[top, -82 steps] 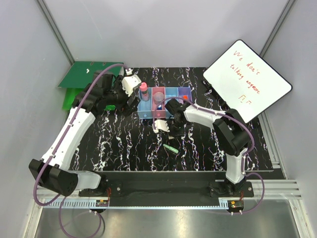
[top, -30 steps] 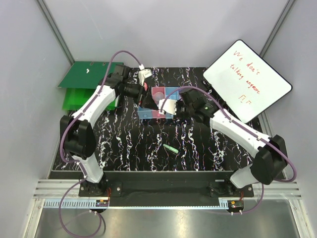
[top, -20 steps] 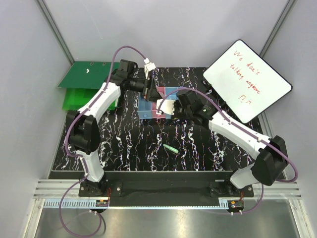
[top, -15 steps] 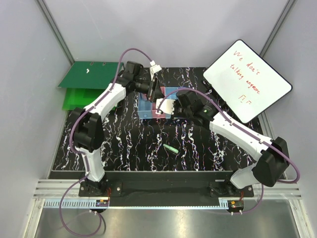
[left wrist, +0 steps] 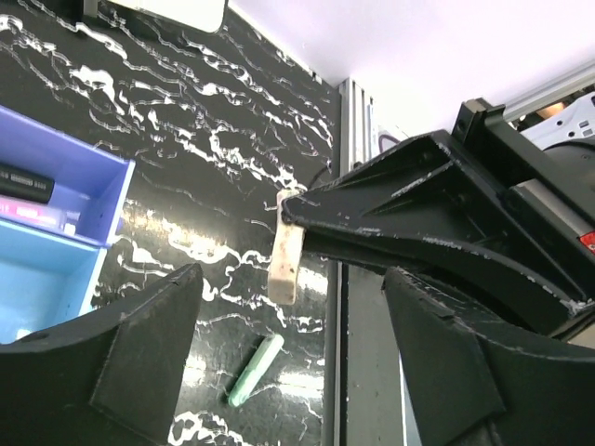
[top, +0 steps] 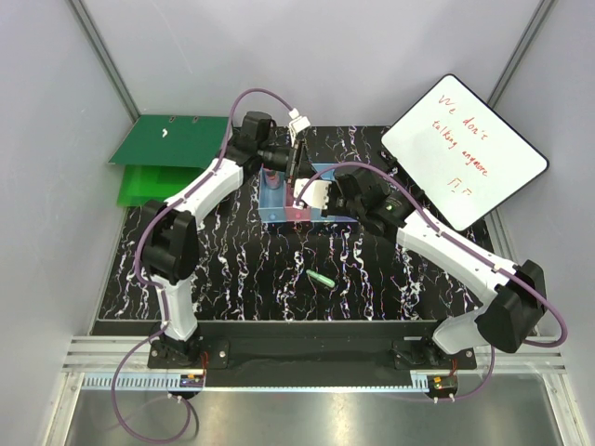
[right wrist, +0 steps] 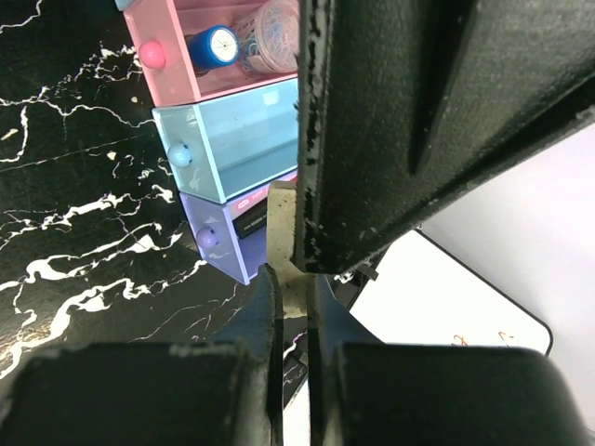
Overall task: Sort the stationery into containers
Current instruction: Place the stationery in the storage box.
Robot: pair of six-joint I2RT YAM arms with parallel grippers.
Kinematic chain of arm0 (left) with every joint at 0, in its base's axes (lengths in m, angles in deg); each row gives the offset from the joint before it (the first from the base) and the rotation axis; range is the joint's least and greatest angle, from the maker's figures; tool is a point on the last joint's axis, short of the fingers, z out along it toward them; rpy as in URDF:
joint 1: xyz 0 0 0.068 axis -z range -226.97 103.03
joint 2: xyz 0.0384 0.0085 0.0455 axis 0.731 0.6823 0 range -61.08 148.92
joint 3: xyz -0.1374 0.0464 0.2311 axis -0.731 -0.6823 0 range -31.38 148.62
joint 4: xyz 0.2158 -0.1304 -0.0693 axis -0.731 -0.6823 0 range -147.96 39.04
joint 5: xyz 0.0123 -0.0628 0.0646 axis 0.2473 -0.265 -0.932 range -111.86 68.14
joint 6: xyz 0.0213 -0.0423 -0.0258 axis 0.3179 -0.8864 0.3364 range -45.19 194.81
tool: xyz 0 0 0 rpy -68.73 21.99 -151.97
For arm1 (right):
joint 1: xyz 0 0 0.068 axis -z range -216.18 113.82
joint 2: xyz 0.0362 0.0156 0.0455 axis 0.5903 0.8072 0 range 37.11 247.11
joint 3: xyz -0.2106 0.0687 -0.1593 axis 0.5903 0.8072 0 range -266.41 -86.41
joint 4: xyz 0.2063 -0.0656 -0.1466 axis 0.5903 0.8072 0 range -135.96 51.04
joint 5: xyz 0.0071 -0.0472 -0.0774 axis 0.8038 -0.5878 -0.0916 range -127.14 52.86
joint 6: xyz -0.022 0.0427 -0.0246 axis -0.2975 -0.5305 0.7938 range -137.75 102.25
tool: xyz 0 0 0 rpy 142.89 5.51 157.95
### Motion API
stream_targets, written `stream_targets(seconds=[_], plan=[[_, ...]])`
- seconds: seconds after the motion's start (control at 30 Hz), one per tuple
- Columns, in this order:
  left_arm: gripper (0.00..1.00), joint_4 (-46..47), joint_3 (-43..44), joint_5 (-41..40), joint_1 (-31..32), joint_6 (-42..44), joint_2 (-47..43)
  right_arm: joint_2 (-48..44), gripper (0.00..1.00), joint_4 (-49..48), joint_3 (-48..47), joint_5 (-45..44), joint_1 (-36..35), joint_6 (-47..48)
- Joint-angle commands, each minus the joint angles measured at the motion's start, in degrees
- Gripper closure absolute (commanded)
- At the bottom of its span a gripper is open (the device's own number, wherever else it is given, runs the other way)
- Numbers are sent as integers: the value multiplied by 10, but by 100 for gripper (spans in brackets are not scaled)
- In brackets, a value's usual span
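Lying alone on the black marbled counter (top: 232, 269), nearest the arm bases, is a green piece (top: 322, 279). The overhead and left wrist views show it; the right wrist view does not. Beyond it, the right hand (right wrist: 286, 269) is pressed together on a beige piece (right wrist: 282, 237), held clear of the counter close by the containers (top: 279, 206). Both wrist views show this piece plainly. From overhead, the two arms cover much of the row. The right wrist view looks into the pink bin (right wrist: 186, 56), which holds a blue-capped item (right wrist: 214, 44) and a clear piece (right wrist: 271, 26). A blue bin (right wrist: 237, 139) sits between it and the purple bin (right wrist: 223, 242). The left wrist view shows a dark item (left wrist: 23, 181) in the purple bin. Over the row's far side, the left hand (top: 297, 169) is spread wide, gripping nothing. A whiteboard (top: 463, 149) with red writing is at far right, and green binders (top: 172, 139) lie at far left.
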Motion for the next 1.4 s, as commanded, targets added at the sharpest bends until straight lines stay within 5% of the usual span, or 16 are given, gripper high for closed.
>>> stream_targets(seconds=[0.0,0.27,0.37,0.5,0.83,0.9,1.07,1.13,1.17,1.27,1.37], plan=[[20,84,-5,28,7,-45,6,-17,98,-32,-31,-14,-5,-2],[24,103,-12,26,17,-51,12,-20,98,-42,-34,-24,-5,10],[38,105,-15,25,20,-50,13,-19,98,-45,-37,-26,-5,15],[41,107,-13,22,21,-50,13,-17,98,-49,-42,-27,-5,17],[74,114,-11,4,21,-52,15,-21,97,-50,-40,-29,-5,15],[92,118,-10,3,21,-56,15,-21,98,-51,-39,-28,-5,15],[100,134,-8,-4,22,-64,15,-20,95,-52,-37,-26,-5,14],[100,139,-7,-3,23,-67,14,-21,88,-53,-35,-24,-5,15],[100,139,-8,-3,22,-67,13,-20,64,-54,-35,-23,-5,13],[100,140,-10,-6,22,-67,10,-21,24,-56,-32,-26,-5,7],[100,125,-12,-11,20,-47,5,-29,7,-56,-27,-28,-5,-10]])
